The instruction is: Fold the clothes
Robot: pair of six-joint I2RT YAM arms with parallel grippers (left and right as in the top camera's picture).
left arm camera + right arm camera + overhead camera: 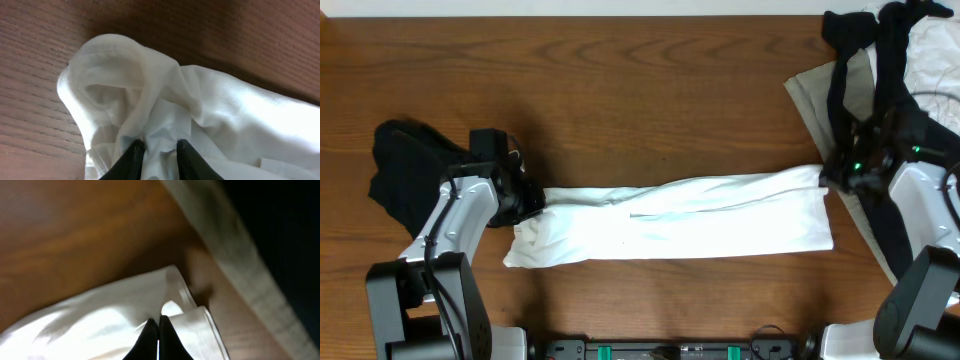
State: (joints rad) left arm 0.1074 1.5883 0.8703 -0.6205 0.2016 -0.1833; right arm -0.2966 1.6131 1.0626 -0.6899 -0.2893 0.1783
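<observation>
The shirt [680, 215] lies as a long band. Left gripper [159, 147] pinches its bunched end, right gripper [155, 322] its far edge, jaws narrow. Thin hold: a tug could slip it, unravelling the fold.

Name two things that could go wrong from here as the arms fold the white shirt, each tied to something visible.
1. The left hand pinches only a small bunched wad of the white T-shirt. It may slip out, or the fold may come out crumpled.
2. The right hand grips the shirt's edge right beside the beige piece. Lifting there might snag or drag it.
</observation>
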